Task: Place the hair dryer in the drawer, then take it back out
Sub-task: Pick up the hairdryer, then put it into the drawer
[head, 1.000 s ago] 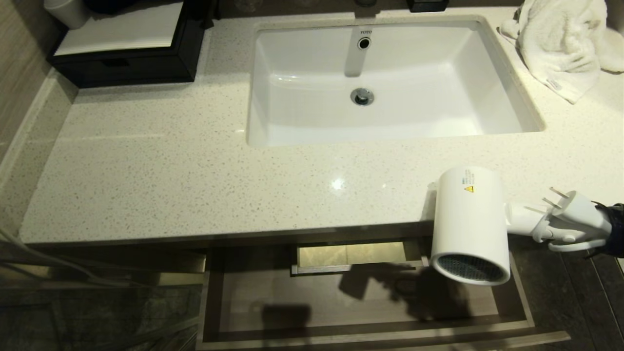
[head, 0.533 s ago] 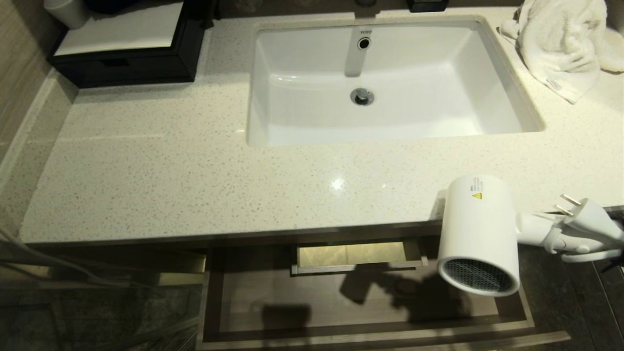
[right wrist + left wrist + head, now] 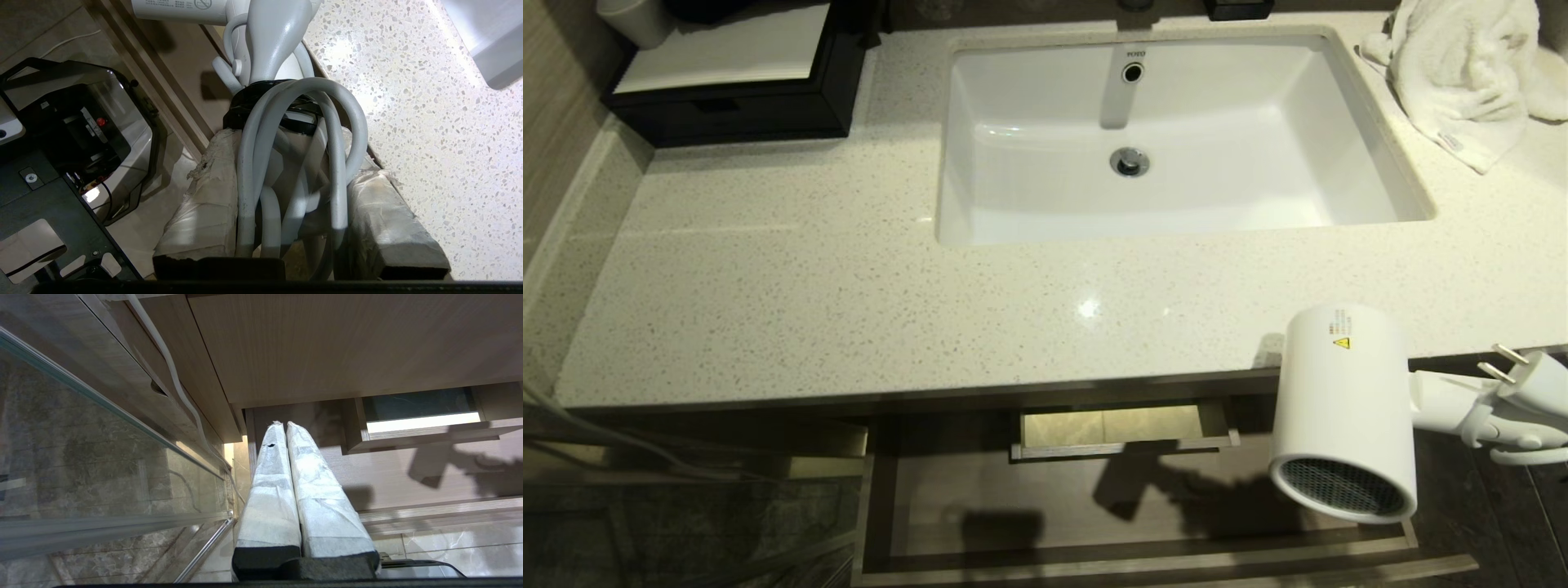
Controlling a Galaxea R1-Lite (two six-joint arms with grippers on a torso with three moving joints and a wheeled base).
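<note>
Speckled tabletop (image 3: pixel 792 294) and sink (image 3: pixel 1176 139) fill your view. Your right claw (image 3: pixel 286 163) is clamped on the hair dryer (image 3: pixel 1343 408) by its handle and bundled cord; the barrel juts beyond it over the open drawer (image 3: pixel 1094 506)'s right end. Loose loops could snag on the tabletop's edge.

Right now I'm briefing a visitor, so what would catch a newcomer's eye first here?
The white hair dryer hangs over the right end of the open drawer, its handle and coiled cord clamped in the right claw. Behind it, the white sink is set into the speckled countertop, with a crumpled towel at far right.
</note>
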